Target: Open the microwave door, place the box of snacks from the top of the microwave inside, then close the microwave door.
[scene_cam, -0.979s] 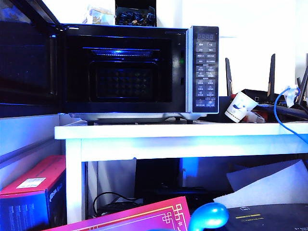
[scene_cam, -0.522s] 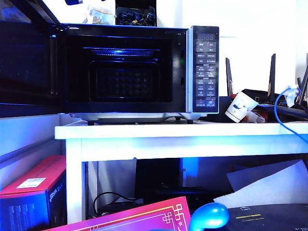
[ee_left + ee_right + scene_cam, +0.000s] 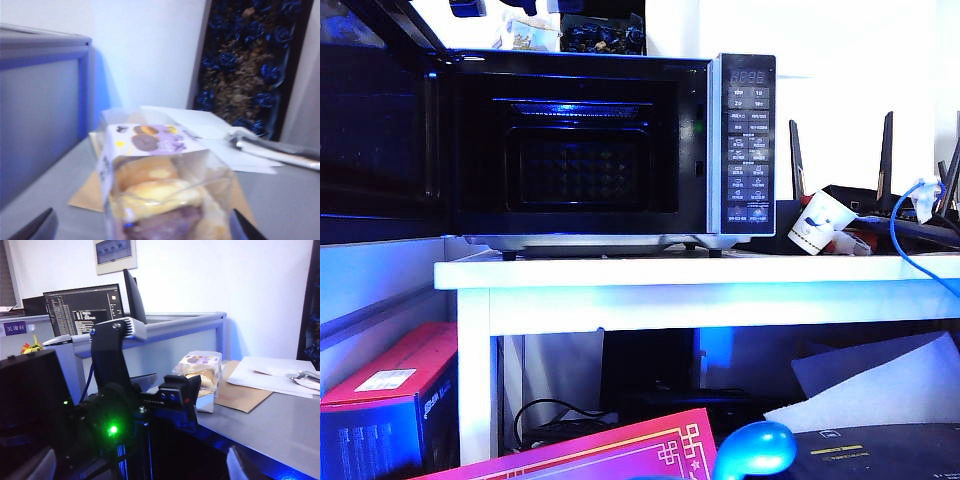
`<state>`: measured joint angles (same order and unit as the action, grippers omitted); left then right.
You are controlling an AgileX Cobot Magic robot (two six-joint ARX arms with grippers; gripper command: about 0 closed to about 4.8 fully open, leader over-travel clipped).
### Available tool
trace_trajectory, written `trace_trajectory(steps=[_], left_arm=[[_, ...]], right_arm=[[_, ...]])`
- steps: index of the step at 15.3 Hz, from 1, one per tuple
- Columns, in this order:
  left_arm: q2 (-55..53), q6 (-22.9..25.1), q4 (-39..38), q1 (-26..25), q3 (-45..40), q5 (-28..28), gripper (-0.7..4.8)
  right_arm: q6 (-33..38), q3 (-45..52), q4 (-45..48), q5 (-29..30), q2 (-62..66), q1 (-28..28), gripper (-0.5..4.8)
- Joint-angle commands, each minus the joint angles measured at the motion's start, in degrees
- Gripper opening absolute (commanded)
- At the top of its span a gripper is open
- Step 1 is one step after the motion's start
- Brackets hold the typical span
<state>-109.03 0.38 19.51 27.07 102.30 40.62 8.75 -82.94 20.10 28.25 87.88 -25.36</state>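
Microwave point(image 3: 580, 140) top, snack box point(image 3: 160, 180) between spread left jaws point(image 3: 142, 227), right jaws point(image 3: 137, 465) released

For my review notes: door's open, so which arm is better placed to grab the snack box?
Left. The left gripper, open, already frames the box of snacks closely; the right gripper, also open, sits farther back behind the left arm.

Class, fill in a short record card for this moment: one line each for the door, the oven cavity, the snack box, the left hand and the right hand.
Microwave door: swung open.
Microwave cavity: nothing visible inside.
Box of snacks: on top of the microwave, not yet gripped.
Left hand: open, fingertips either side of the box, not closed on it.
Right hand: open, holding nothing, behind the left arm, short of the microwave top.
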Motion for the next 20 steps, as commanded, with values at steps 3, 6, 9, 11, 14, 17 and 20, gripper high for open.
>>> trace_trajectory(steps=[3,6,9,11,14,17,20], left_arm=[[0.2,3.1,-1.3,0.0,0.2,4.9,4.79],[0.4,5.7,-1.4,0.0,0.2,7.7,4.79],[1.6,6.9,-1.4,0.0,0.2,10.8,4.79],[3.3,6.5,0.7,0.9,0.2,9.6,4.79],[4.2,4.7,4.4,2.2,0.4,-0.7,4.79],[1.2,2.2,6.8,2.3,0.4,-3.8,4.79],[-1.7,3.7,12.6,2.4,0.5,-2.5,4.79]], right_arm=[[0.2,-0.3,1.2,-0.1,-0.3,-0.1,4.79],[0.2,-0.3,1.2,-0.1,-0.3,-0.1,4.79],[0.2,-0.3,1.2,-0.1,-0.3,-0.1,4.79],[0.2,-0.3,1.2,-0.1,-0.3,-0.1,4.79],[0.2,-0.3,1.2,-0.1,-0.3,-0.1,4.79],[0.2,-0.3,1.6,0.1,-0.7,-0.1,4.79],[0.3,-0.3,2.3,1.0,-1.5,-0.3,4.79]])
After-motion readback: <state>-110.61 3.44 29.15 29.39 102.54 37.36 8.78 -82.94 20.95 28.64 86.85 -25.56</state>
